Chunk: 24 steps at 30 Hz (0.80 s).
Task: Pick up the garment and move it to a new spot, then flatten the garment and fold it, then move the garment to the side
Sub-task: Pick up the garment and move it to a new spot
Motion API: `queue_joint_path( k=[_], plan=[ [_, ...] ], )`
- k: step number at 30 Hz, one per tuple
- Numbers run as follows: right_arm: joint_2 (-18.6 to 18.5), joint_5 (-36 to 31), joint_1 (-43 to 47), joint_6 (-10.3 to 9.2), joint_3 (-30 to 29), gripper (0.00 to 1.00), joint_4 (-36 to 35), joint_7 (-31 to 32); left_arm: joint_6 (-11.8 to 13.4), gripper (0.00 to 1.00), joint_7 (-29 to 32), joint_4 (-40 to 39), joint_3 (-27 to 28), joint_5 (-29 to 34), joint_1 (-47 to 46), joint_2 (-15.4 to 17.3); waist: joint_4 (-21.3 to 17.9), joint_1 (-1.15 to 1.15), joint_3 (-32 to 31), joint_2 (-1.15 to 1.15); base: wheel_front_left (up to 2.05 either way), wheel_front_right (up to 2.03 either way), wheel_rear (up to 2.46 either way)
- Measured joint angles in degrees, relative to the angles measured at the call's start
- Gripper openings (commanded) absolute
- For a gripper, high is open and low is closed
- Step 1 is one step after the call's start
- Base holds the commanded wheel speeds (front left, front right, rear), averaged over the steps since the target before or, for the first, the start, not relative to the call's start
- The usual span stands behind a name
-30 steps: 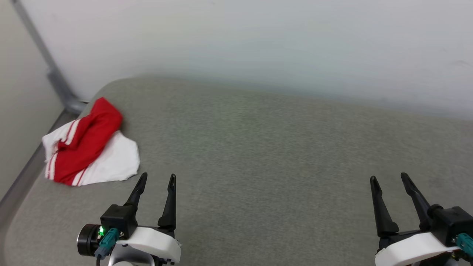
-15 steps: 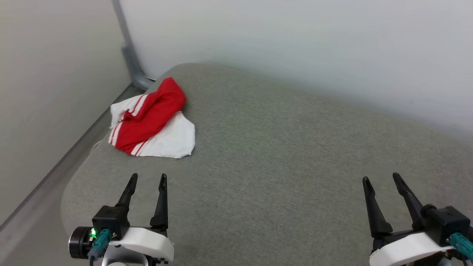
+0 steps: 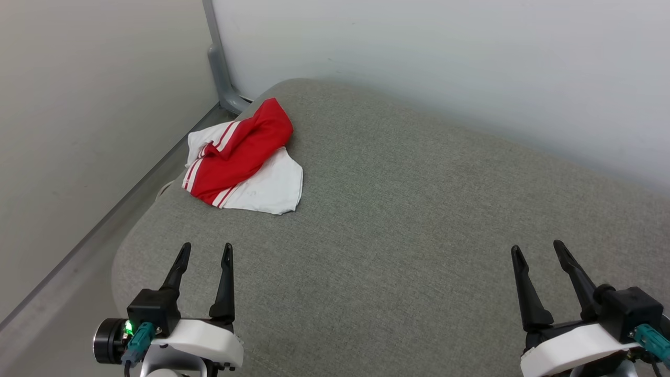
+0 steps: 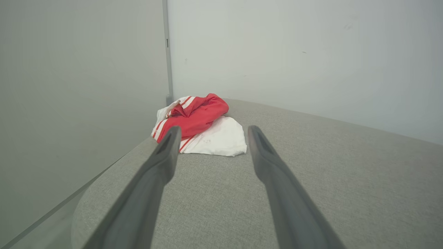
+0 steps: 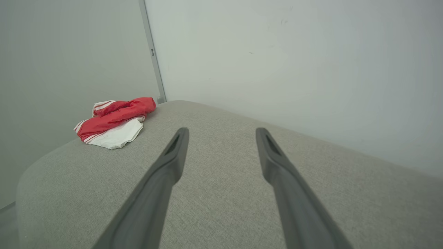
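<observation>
The pick-up is not yet begun: the garment lies crumpled at the grey cushion's far left corner, so the left gripper, jaws open and empty like the right gripper's, must reach forward to it.

Grey fabric cushion beside pale walls; a grey post stands in the corner.

The head camera looked down and forward from behind the left pincer and right pincer. Each wrist camera sat low over the grey surface, facing along it. All three shared the garment at its far corner.
</observation>
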Motion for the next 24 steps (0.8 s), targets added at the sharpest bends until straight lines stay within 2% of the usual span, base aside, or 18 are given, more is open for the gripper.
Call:
queue_joint_path(
  k=[8,16,24],
  plan=[
    [0.0,-0.7,-0.6,0.0,-0.2,1.0,-1.0,0.9,-0.1,1.0,0.0,1.1,0.5,0.2,-2.7,0.0,0.1,0.0,1.4,0.0,0.0,0.0,0.0],
    [-1.1,-2.5,-5.8,0.01,0.7,1.0,-6.5,4.4,0.4,1.0,0.0,4.7,3.0,-1.0,-11.8,0.2,-2.8,0.0,7.7,0.0,0.0,0.0,0.0],
    [-3.4,-2.9,-10.5,0.0,0.6,1.0,-11.3,6.9,-0.5,1.0,0.1,14.4,6.1,-3.3,-25.1,4.0,-7.4,0.01,15.7,0.0,0.0,0.0,0.0]
  ],
)
